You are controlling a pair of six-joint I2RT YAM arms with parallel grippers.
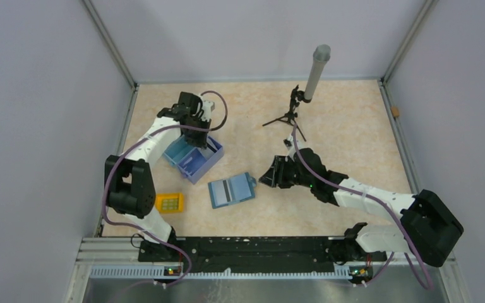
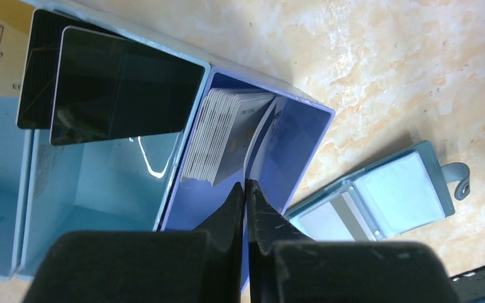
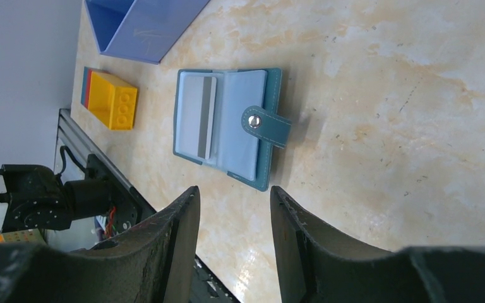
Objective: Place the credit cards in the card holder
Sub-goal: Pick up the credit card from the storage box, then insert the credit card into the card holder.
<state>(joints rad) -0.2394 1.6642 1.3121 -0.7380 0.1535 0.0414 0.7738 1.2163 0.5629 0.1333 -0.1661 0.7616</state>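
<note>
Overhead view
Desk (image 1: 353,126): a beige marbled surface, walled in grey.
Tray box (image 1: 192,159): a blue partitioned plastic box, set at far left.
Card holder (image 1: 230,190): a teal folding card holder, laid open at mid-desk, to the near right of the tray box.
Toy block (image 1: 169,202): a yellow studded block, set at near left, beside the left arm.
Tripod (image 1: 288,117): a small black stand carrying a grey cylinder, placed at far centre.
Left pincer (image 1: 194,129): lowered into the tray box.
Right pincer (image 1: 266,178): held just right of the card holder.

Left wrist view
Card stack (image 2: 218,136): pale cards packed upright in the violet-blue compartment.
Black cards (image 2: 120,85): two glossy dark cards, leant in the paler left compartment.
Left pincer (image 2: 246,188): fingers pressed together, clamped on the edge of a pale card (image 2: 260,142) at the right of the stack.
Card holder (image 2: 385,196): seen open beyond the box, on the desk.

Right wrist view
Right pincer (image 3: 233,196): fingers apart, nothing between them.
Card holder (image 3: 227,126): lying open with its clasp tab folded over; a silvery striped card (image 3: 197,117) is seated in one pocket.
Toy block (image 3: 115,100): seen beyond the holder.
</note>
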